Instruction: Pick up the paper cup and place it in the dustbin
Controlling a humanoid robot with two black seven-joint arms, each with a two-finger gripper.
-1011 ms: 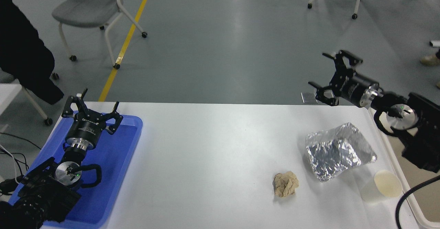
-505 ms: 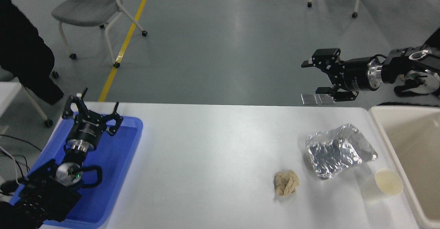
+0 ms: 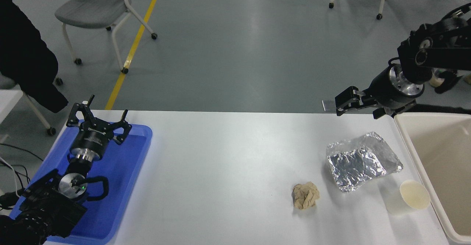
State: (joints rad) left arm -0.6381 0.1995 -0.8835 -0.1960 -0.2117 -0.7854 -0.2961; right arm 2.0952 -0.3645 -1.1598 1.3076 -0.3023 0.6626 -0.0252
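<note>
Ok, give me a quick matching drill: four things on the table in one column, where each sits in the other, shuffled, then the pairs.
Things:
1. cup
2. paper ball
3. foil wrapper
4. blue tray

Places:
A. under the parked left gripper, at the table's left end
B. nearest the bin, standing upright at its near-left side
C. below the raised right gripper, near the far edge
D. alone, left of the cup

Pairs: 1-B, 2-D, 3-C, 4-A
</note>
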